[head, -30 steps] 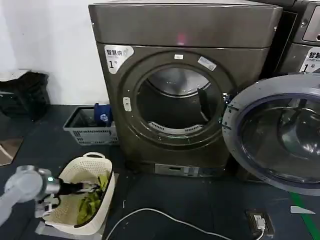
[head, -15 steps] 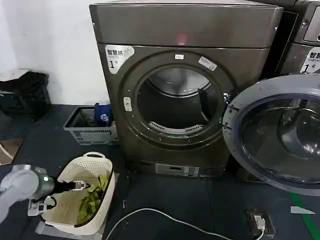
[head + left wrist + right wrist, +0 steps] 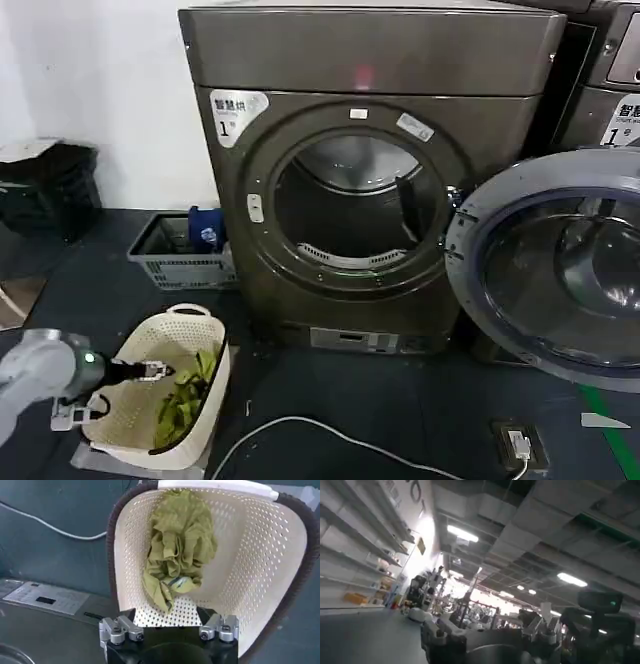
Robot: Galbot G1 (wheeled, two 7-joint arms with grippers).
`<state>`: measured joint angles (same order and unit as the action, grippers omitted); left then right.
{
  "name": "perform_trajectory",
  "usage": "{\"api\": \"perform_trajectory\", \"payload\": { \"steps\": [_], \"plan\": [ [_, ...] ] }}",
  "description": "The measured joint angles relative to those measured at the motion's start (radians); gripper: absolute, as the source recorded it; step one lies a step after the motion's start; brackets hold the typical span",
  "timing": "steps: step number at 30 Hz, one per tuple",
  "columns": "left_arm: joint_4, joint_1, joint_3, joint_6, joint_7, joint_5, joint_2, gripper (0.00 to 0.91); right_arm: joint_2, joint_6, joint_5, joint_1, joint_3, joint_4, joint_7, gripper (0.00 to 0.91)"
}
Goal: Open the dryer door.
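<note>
The dryer point(image 3: 370, 60) is bronze-grey with a white "1" sticker, and its round drum opening point(image 3: 350, 210) stands uncovered. The dryer door point(image 3: 565, 275), dark glass inside a grey inner rim, hangs swung wide open to the right with its inner side toward me. My left gripper point(image 3: 158, 372) is low at the left, open, over a cream perforated basket point(image 3: 190, 318), far from the door. In the left wrist view the left gripper point(image 3: 167, 617) points into the basket point(image 3: 270, 555) at a crumpled green cloth point(image 3: 177, 545), holding nothing. The right gripper point(image 3: 487, 627) faces up toward a ceiling.
A grey crate point(image 3: 165, 262) sits left of the dryer, with dark bags point(image 3: 50, 185) by the wall. A second machine point(image 3: 610, 80) stands behind the open door. A white cable point(image 3: 330, 435) and a socket block point(image 3: 520, 445) lie on the dark floor in front.
My left arm has drawn back to the left, and its gripper has shifted left over the basket. The dryer door has not moved.
</note>
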<state>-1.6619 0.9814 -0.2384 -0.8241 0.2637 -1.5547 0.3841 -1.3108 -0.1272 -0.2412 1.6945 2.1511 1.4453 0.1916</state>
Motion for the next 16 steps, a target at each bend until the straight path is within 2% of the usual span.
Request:
{"api": "perform_trajectory", "payload": {
  "steps": [16],
  "plan": [
    [0.004, 0.003, -0.002, 0.000, -0.001, -0.003, 0.000, 0.907, -0.004, -0.001, -0.001, -0.001, -0.003, 0.000, 0.000, 0.907]
  ]
}}
